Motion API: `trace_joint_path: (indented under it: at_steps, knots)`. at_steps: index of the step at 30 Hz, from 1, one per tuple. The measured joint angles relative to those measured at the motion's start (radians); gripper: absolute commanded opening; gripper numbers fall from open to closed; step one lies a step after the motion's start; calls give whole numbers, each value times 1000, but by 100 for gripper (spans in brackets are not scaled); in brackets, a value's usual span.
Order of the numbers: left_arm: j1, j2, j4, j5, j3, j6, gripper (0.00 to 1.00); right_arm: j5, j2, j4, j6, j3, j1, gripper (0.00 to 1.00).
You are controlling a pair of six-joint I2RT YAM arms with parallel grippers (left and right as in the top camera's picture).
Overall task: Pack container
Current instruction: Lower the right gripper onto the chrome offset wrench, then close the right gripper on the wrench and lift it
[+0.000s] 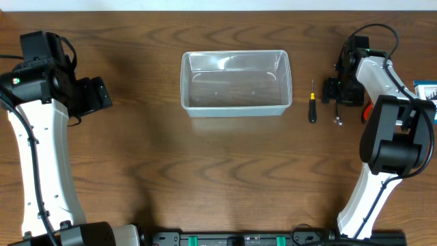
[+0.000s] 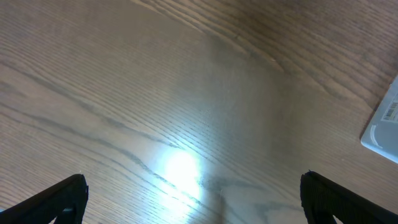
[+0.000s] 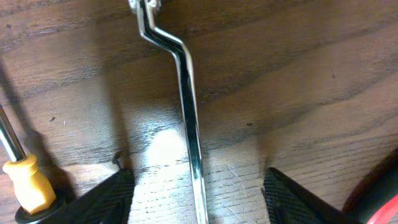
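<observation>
Wood counter (image 1: 205, 171), my right claw (image 3: 199, 196) spread either side of the bent metal tool (image 3: 188, 112), not touching yet. I'd centre on the shaft, squeeze slow so nothing twists.

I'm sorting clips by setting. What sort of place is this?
Probably a robotics lab bench: two robot arms at a wooden table, with a clear container and a screwdriver.
</observation>
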Motion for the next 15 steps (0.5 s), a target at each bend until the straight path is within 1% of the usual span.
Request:
trace_joint_path:
  at_steps: [5,15]
  knots:
    - [0,0,0,0,0,0,98,-1,0,0,2,0,0,60]
    - [0,0,0,0,0,0,98,-1,2,0,18,0,0,45]
